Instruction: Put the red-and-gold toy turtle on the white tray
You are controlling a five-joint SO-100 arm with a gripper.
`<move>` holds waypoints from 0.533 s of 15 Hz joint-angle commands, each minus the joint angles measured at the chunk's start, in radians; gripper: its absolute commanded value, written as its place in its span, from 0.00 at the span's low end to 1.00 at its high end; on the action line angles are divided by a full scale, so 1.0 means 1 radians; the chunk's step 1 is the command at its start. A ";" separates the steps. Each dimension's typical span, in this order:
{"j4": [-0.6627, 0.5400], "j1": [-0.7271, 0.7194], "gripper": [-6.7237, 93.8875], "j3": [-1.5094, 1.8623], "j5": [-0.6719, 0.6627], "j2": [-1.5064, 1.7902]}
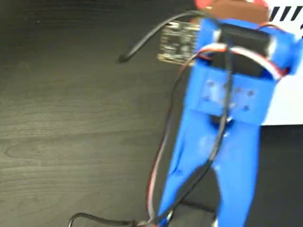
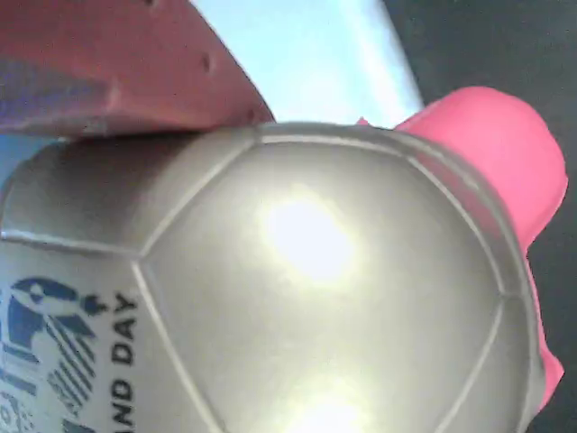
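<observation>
The red-and-gold toy turtle (image 2: 315,271) fills the wrist view: a shiny gold domed shell with a dark printed mark at the lower left and a coral-red head (image 2: 496,144) at the right. One red finger (image 2: 108,63) presses on the shell's top; the other finger is hidden. Behind the turtle lies the white tray (image 2: 306,54). In the fixed view the blue arm (image 1: 227,123) reaches up to the top edge, where my gripper (image 1: 232,7) and a sliver of red (image 1: 204,4) show beside the white tray (image 1: 289,99) with black stripes.
A small circuit board (image 1: 177,42) with a black cable (image 1: 142,42) sticks out over the dark wooden table (image 1: 71,132) from the left side of the arm. Red, white and black wires run down along the arm to the bottom edge.
</observation>
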 commanded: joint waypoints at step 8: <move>-0.041 0.144 0.07 -0.268 0.026 -0.368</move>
